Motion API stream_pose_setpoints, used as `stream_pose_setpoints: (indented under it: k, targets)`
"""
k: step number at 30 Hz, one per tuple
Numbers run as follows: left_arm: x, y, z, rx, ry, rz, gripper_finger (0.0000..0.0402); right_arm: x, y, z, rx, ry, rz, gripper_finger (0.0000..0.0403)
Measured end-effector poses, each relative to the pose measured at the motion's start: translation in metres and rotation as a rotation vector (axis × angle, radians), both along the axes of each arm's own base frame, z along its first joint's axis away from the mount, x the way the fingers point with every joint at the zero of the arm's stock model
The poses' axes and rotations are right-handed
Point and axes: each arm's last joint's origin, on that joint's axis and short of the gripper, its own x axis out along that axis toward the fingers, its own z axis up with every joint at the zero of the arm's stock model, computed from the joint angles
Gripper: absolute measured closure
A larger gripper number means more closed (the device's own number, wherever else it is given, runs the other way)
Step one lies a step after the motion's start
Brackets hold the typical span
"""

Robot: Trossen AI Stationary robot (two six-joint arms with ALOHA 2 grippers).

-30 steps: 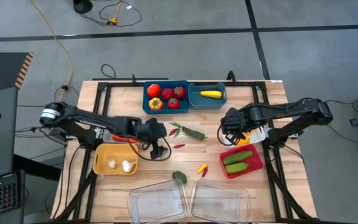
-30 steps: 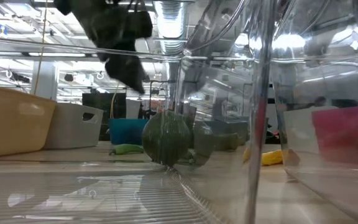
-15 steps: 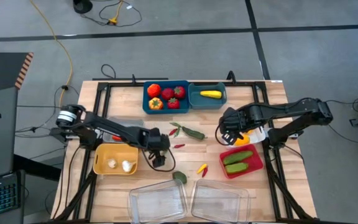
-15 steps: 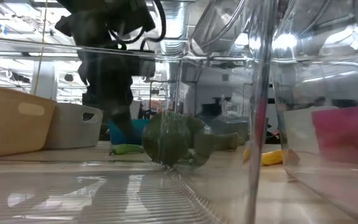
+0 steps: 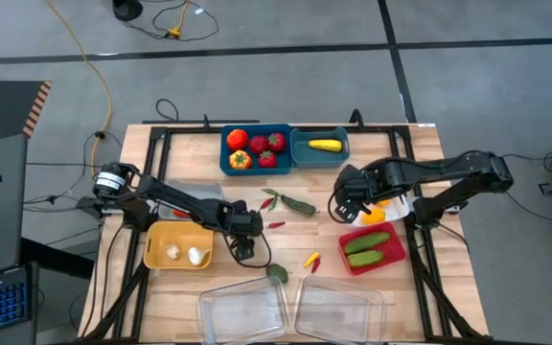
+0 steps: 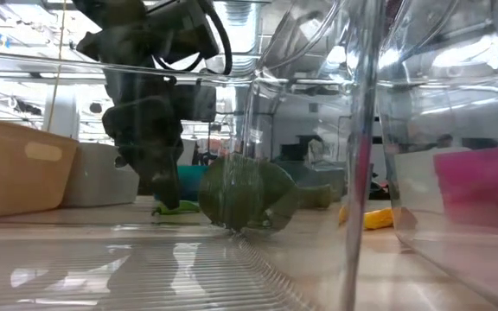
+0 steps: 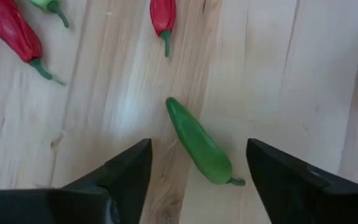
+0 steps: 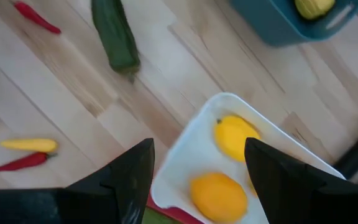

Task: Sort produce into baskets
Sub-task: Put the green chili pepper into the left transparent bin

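Small green pepper (image 7: 199,142) lies flat on the bare wood, centre of the left wrist frame, between the left gripper (image 7: 197,180)'s two dark fingers and touching neither; in the overhead frame it is hidden under that gripper (image 5: 244,251), just left of centre. Fingers spread, nothing pinched. Step in hand, as I read it: the pick of this pepper. Next move calls for a straight drop until the fingers flank the pepper, then a squeeze across its narrow width; it lies slantwise to the gap, so a slight wrist turn may help. Two red chillies (image 7: 12,31) sit near the upper left of that frame, clear of the grasp. Tan bin (image 5: 151,251) with two white pieces is just to the left in the overhead frame. Right gripper (image 5: 350,196) hovers right of centre over the white bin (image 8: 185,149) holding yellow-orange fruit (image 8: 235,137); fingers spread, empty.
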Motion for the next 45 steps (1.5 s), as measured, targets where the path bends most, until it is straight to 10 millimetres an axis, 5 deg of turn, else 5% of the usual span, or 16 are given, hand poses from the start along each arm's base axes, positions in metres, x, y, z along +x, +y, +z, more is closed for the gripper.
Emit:
stream_pose_setpoints:
  k: [14, 34, 39, 45]
  targets:
    - [0.000, 0.000, 0.000, -0.007, 0.002, -0.002, 0.0269, 0.012, 0.001, 0.003, 0.012, -0.132, 0.002, 0.0125]
    - [-0.001, -0.001, 0.003, -0.033, -0.003, -0.018, 0.0335, 0.013, 0.001, 0.003, 0.012, -0.141, 0.002, 0.0125]
    - [0.000, -0.001, 0.024, -0.032, -0.053, -0.054, 0.0343, 0.013, 0.001, 0.003, 0.012, -0.140, 0.002, 0.0125]
    - [0.001, -0.008, 0.077, -0.103, -0.118, -0.118, 0.0344, 0.013, 0.001, 0.003, 0.011, -0.141, 0.001, 0.0125]
